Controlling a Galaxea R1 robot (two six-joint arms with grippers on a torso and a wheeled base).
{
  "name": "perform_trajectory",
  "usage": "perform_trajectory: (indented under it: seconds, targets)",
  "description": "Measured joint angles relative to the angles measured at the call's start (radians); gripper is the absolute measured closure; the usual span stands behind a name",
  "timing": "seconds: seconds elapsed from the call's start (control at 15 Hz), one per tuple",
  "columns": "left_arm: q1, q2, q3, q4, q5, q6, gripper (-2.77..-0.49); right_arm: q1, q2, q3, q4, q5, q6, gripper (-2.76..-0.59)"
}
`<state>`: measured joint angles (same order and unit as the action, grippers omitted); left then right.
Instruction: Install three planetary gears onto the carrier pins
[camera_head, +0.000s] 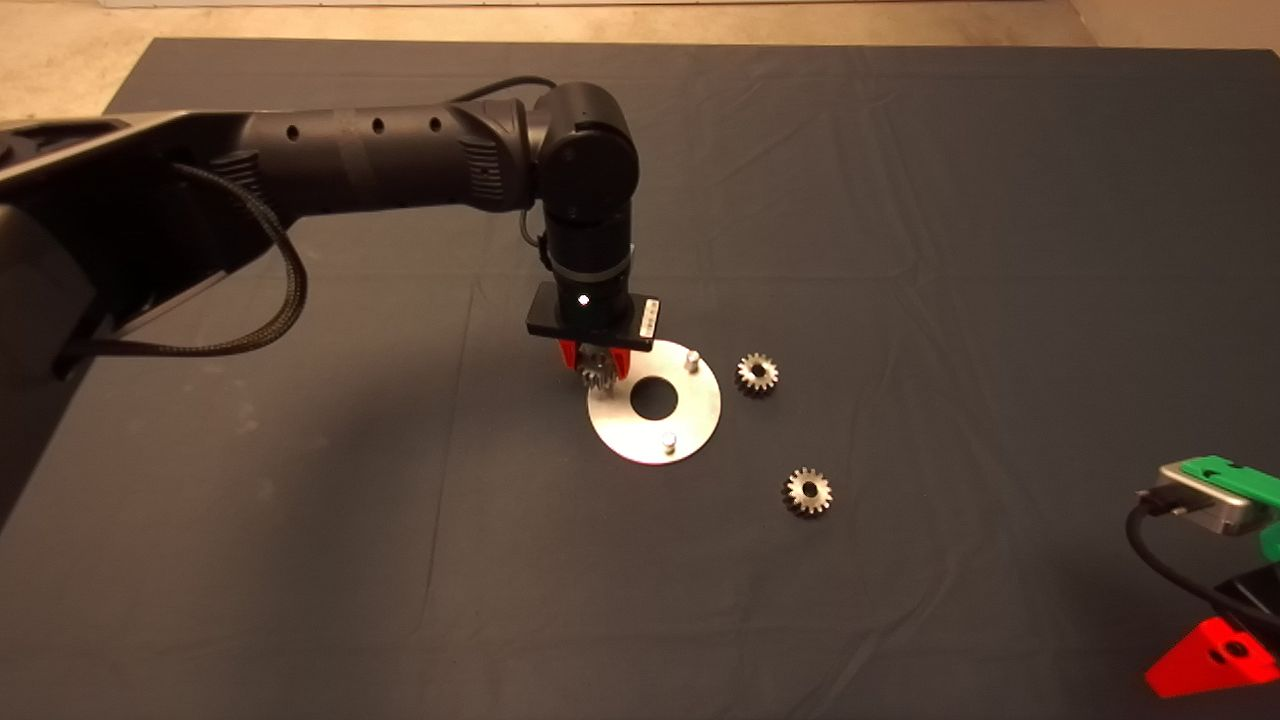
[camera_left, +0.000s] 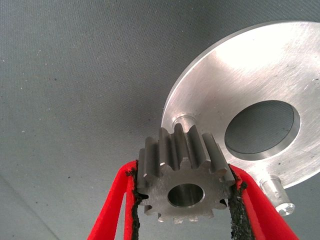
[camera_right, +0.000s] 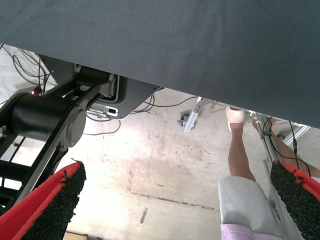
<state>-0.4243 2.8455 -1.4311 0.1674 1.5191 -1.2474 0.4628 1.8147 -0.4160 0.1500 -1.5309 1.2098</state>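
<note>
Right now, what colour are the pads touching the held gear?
Black pads on red fingers clamp the gear; left wrist view shows it best.

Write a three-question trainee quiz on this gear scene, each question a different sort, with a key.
1. True or false: the left hand is shut on a planetary gear above the disc.
2. How many gears lie loose on the mat? A) one B) two C) three
3. Fill in: the right hand waits at the head view's lower ____ edge.

Key
1. True. Its red fingers pinch the gear near one carrier pin.
2. B. One gear lies beside the disc, another nearer the camera.
3. Right. It is open and holds nothing.
</note>
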Motion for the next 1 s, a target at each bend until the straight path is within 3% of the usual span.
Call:
perform_trajectory:
  seconds: [0.6,1.0]
  targets:
    - [0.000,0.030,-0.023,-0.001,-0.013,0.001,-0.88,0.000,0.000,0.000,0.000,0.000,0.000,-2.75]
    - [0.000,0.019,-0.026,-0.001,-0.013,0.001,-0.88,0.000,0.000,0.000,0.000,0.000,0.000,-2.75]
